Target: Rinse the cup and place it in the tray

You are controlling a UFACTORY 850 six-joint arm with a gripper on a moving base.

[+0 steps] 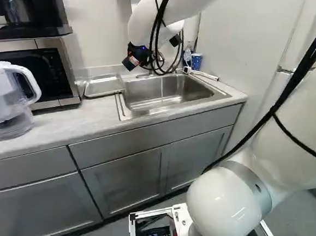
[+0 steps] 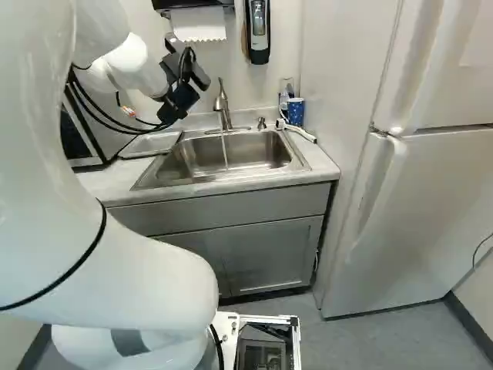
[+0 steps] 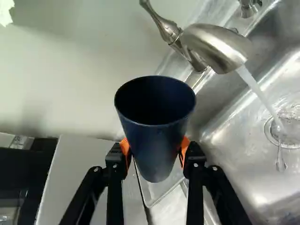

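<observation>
Lying at left, the tray (image 1: 104, 85) apparently awaited the cup (image 3: 152, 133), clasped from both sides by the gripper (image 3: 154, 149) left of the far tap (image 2: 222, 104), likely keeping its mouth free for rinsing; at right, water (image 3: 261, 93) fell into the sink (image 1: 183, 86).

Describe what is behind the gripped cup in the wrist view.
Part of the tray shows past the base of the cup, and the wall beyond its rim. The stretch directly behind the cup is covered, so its contents can't be judged there.
</observation>
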